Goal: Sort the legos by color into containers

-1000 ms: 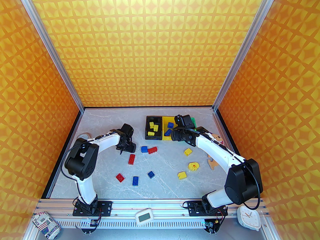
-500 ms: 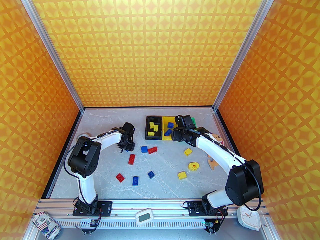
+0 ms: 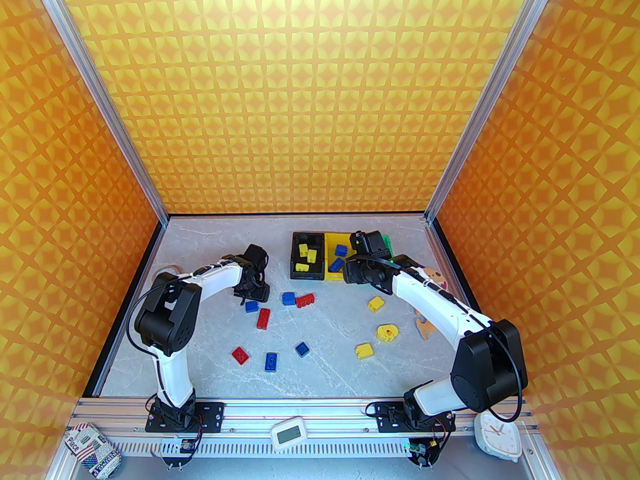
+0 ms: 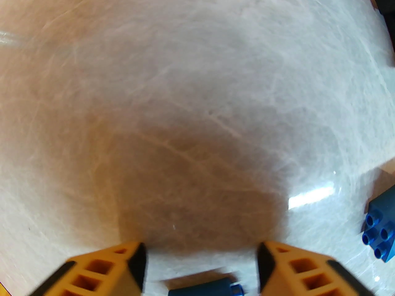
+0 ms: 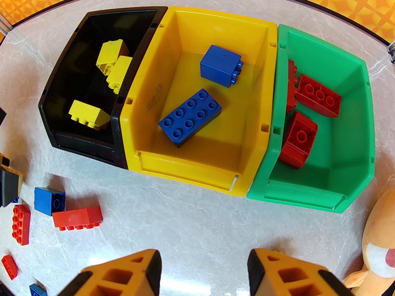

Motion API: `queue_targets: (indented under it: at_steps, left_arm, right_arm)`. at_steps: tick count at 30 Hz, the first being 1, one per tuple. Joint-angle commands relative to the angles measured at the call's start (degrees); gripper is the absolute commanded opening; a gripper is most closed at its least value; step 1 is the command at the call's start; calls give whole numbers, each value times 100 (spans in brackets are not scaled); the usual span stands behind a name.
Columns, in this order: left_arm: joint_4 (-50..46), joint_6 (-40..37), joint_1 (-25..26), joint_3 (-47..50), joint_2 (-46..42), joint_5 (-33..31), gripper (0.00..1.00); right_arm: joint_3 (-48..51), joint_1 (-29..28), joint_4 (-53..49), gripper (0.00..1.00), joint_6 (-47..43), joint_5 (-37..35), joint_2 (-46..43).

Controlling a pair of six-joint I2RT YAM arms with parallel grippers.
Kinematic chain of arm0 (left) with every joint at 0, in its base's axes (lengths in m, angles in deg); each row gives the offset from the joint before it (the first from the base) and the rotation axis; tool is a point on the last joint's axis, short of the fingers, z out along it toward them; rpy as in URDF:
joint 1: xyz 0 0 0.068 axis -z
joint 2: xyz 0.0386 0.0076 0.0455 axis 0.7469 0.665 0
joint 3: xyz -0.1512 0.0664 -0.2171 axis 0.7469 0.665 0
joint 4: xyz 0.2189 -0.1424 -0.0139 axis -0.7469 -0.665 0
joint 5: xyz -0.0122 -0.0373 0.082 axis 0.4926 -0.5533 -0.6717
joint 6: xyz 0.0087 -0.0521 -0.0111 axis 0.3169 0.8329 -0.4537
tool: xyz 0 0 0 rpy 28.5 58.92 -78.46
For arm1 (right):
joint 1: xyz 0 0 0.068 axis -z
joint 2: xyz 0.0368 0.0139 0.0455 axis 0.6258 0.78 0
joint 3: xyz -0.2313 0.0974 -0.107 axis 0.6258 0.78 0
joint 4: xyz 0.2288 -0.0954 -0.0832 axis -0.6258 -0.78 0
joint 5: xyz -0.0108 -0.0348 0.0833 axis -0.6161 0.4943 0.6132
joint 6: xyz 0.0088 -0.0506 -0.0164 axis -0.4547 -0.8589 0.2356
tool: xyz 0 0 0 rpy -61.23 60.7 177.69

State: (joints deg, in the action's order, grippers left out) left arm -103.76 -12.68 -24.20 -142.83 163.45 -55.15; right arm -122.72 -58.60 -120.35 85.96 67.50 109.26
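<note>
Table [image 3: 320, 383], a pale marbled top, carries everything. Left arm [image 3: 210, 280] reaches over the left cluster of loose bricks and right arm [image 3: 430, 298] reaches to the far centre. Judgement: each works the side within its reach.

Bins stand in a row at far centre with their walls touching. The black bin [image 5: 52, 103] holds three yellow bricks, the yellow bin [image 5: 185, 165] two blue, the green bin [image 5: 348, 128] red ones. The colour rule reads from that. The row is packed tight, presumably so that one drop zone serves both arms.

Right gripper [image 5: 203, 270]: jaws spread, nothing between them, hanging just in front of the yellow and green bins. Orange plush [image 5: 376, 251] sits to its right and is no part of the job.

Left gripper [image 4: 200, 257]: jaws spread, pinching nothing. Small blue brick [image 3: 251, 307] lies on the table right under it. In the wrist view it sits between the fingers, blurred, and seems to touch neither. Studs appear to face sideways, so it rests on a side; long axis cannot tell. Judgement: this pick is the step in hand, and the brick is bound for the yellow bin.

Loose pieces:
- red oblong [image 3: 263, 318], just beside, studs up, long axis near-to-far
- blue oblong [image 3: 271, 361], same heading

In the yellow bin:
- eight-stud blue brick [image 5: 190, 117], studs up, long axis diagonal from near-left to far-right
- blue block [image 5: 220, 65], on its side, studs pointing right
</note>
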Motion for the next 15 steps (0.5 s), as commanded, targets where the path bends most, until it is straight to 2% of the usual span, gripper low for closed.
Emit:
queue_targets:
  at_steps: [1, 7, 15]
  left_arm:
    - [-209, 399, -12, 228, -484, -81, 74]
    - [-196, 947, 21, 638, -820, -39, 74]
    - [13, 1164, 111, 791, -824, 89, 70]
  right_arm:
    - [91, -22, -9, 52, -43, -76, -151]
    - [76, -24, -9, 52, -23, -69, -177]
    - [123, -21, -4, 52, -18, -39, -281]
